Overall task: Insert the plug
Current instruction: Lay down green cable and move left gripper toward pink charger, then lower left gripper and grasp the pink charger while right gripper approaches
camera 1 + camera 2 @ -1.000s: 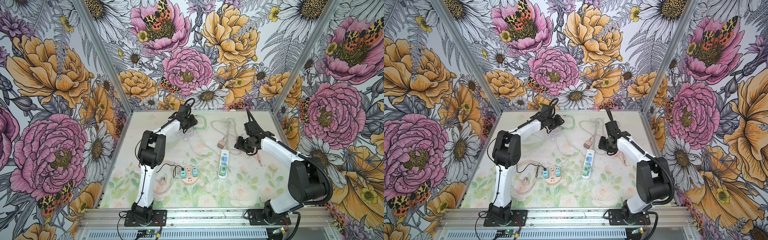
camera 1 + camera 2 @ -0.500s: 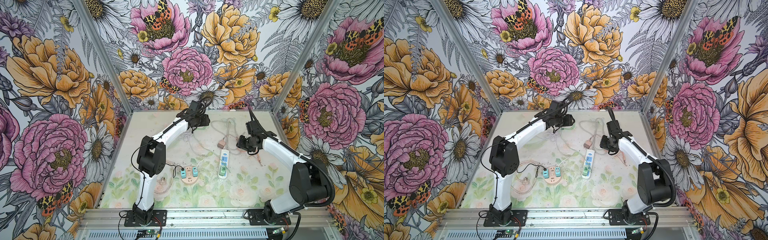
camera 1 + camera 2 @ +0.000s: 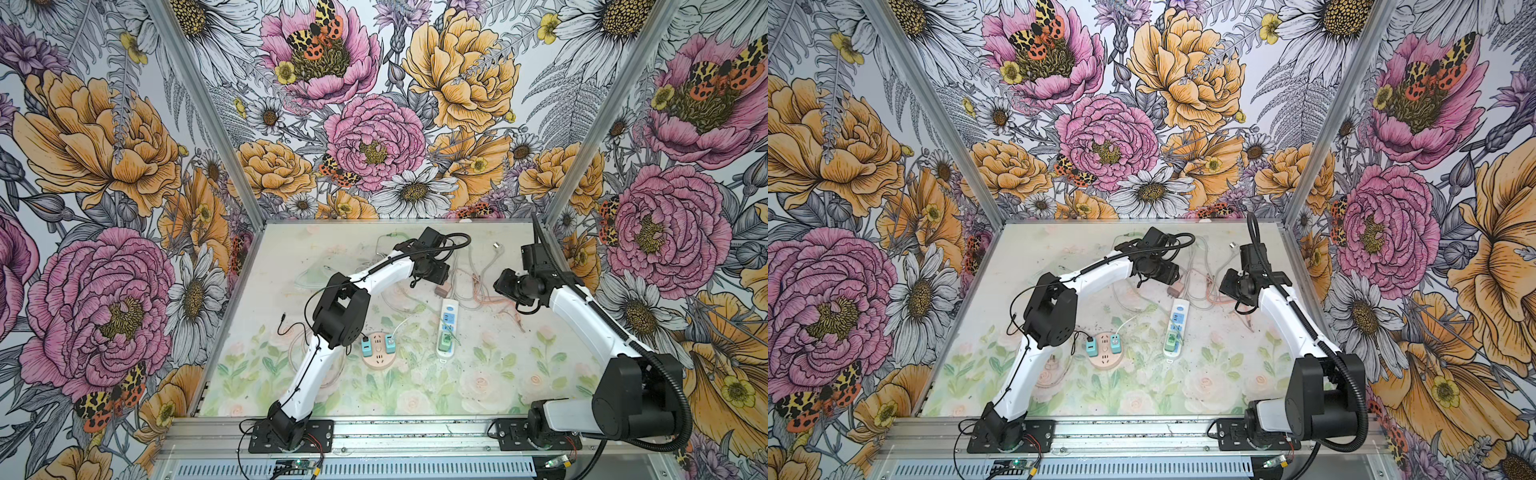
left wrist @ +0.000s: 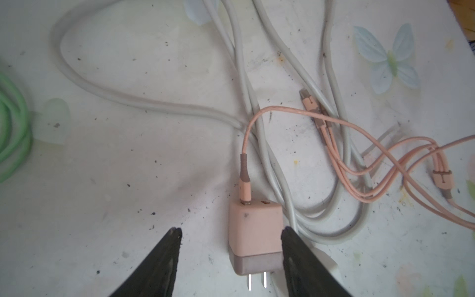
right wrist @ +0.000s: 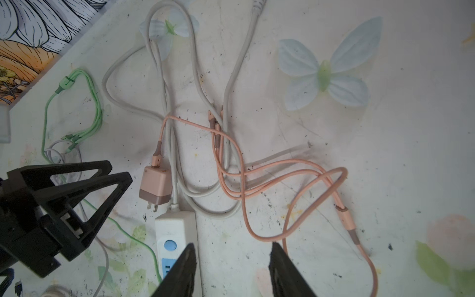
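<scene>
Left jaws: open, holding nothing. In the left wrist view the plug [image 4: 254, 239] lies flat on the desk [image 4: 128, 167] between them, off-centre. One jaw is at its side, touching or just clear, I cannot tell which. The other stands apart, with bare desk between.

The plug's long axis runs along the jaws' reach. Its prongs point back toward the wrist, and the pink cable [image 4: 245, 133] leaves from the far end. So the jaws straddle the body's short width. I judge a small sideways correction is due before closing.

Right jaws: partly open and empty, hanging over the desk to the right of the power strip [image 5: 177, 231]. The plug lies apart from them, to their left in the scene.

In both top views the plug sits mid-desk, just beyond the strip's far end, with its prongs toward the strip and slightly skewed to its line. The left arm [image 3: 382, 274] is clearly the nearer; the right arm [image 3: 573, 307] stands off to the right. A green plug [image 3: 444, 343] fills a near socket, and the far sockets look free.

Next, I judge: grip, lift, turn prongs down.
</scene>
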Controlling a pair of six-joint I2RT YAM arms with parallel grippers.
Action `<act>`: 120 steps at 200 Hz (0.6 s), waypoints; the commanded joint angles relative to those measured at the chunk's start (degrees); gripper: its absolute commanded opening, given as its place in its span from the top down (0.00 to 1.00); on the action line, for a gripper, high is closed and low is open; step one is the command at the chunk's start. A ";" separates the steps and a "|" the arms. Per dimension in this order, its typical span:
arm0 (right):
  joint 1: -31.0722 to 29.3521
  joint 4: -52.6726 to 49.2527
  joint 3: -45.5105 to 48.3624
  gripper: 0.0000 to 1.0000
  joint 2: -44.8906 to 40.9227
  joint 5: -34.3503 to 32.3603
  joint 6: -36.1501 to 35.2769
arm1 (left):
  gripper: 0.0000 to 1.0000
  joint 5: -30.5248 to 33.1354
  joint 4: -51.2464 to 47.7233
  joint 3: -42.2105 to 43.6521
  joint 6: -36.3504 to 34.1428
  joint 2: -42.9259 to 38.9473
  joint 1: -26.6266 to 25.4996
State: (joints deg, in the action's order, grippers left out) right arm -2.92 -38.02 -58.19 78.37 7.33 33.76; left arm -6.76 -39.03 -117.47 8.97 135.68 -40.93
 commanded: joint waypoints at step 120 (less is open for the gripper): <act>0.37 0.41 1.23 0.51 -0.67 0.93 -0.45 | 0.32 5.54 -2.36 -0.22 -1.95 2.43 -3.79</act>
State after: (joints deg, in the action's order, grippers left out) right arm -2.90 -38.04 -57.43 78.37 7.53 33.76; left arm -3.09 -40.34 -117.47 8.32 136.75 -43.94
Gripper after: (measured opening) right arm 0.492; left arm 0.675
